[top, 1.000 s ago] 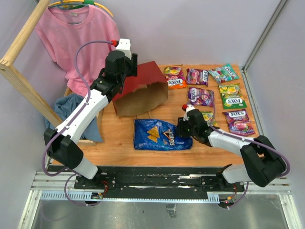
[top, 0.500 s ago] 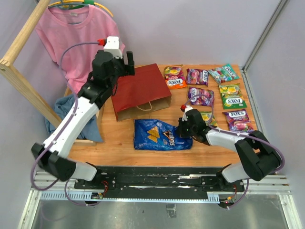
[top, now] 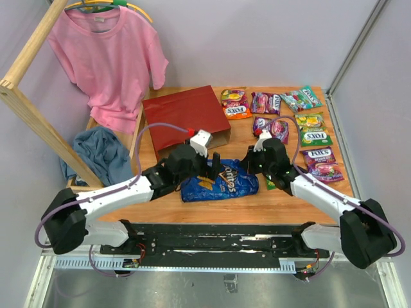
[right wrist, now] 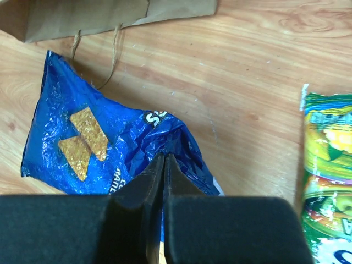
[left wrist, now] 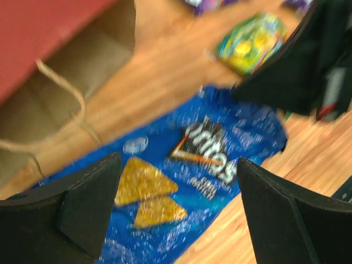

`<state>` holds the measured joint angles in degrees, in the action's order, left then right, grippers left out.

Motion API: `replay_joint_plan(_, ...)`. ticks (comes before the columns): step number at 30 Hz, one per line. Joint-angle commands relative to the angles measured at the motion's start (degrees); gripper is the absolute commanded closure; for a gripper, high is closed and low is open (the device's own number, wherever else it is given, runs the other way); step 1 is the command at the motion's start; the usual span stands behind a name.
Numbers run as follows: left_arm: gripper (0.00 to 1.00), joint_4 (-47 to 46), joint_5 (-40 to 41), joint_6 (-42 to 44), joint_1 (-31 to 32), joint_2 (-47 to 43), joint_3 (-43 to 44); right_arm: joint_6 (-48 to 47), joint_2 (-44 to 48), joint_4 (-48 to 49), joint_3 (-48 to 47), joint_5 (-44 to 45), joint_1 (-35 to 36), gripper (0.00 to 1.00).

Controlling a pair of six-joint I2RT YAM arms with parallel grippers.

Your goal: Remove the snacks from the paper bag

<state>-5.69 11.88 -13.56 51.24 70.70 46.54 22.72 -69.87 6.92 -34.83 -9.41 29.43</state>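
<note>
chip bag point(top: 218, 181): flat on the table point(top: 289, 206), just before the mouth of the paper bag point(top: 183, 115), long axis left to right
left claw point(top: 212, 168): wide open, over its middle
right claw point(top: 252, 163): closed, pinching its right edge

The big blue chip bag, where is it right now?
In the top view the Doritos bag lies on the table near its front edge, just in front of the paper bag, under the open left gripper.

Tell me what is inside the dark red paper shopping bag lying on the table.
The dark red paper shopping bag lies flattened; its mouth shows only brown kraft lining. Anything deeper is covered.
</note>
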Motion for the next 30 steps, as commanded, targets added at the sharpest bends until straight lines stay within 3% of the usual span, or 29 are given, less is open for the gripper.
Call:
replay_joint_plan(1,0.11,-8.80,3.16,-4.87,1.11,0.69,-5.49,0.99,0.67,-1.84,-0.26,-2.66,-2.96,0.99)
replay_joint_plan(10,0.11,-12.96,4.12,-4.64,1.14,8.23,-9.74,2.82,0.39,-0.49,1.55,-4.13,-4.11,0.99)
replay_joint_plan(16,0.11,-16.23,4.56,-6.71,1.19,13.78,-13.53,3.91,-0.24,-1.12,0.58,-4.77,-8.92,0.99)
replay_joint_plan(30,0.11,-12.81,7.52,-11.51,1.18,19.76,-15.72,8.22,-7.02,1.78,-1.98,-9.06,-15.80,0.99)
